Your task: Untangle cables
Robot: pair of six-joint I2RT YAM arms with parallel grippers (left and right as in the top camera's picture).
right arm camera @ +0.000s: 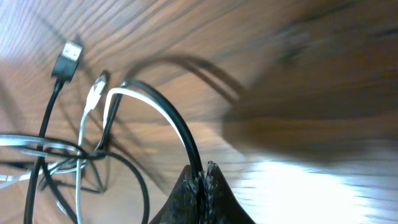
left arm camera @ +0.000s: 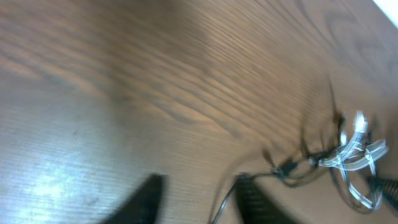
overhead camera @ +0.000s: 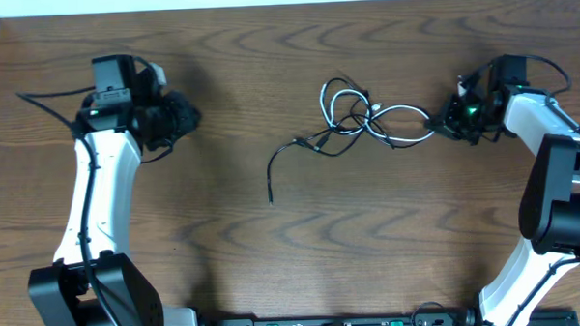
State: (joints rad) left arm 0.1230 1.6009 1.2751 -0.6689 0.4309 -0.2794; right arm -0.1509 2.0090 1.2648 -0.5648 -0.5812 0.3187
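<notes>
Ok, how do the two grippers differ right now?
The left gripper is open and holds nothing; the right gripper is shut on the cables. The left gripper sits well away from the tangle, while the right gripper is at its edge. Both have the tangle in their wrist view.

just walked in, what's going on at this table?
Two robot arms are working on a knot of cables in the middle of the table. The right gripper is shut on the cables at the knot's right edge, with a white and a black strand running into it. The left gripper is open and empty, off to the left. Nothing is untangled yet.
</notes>
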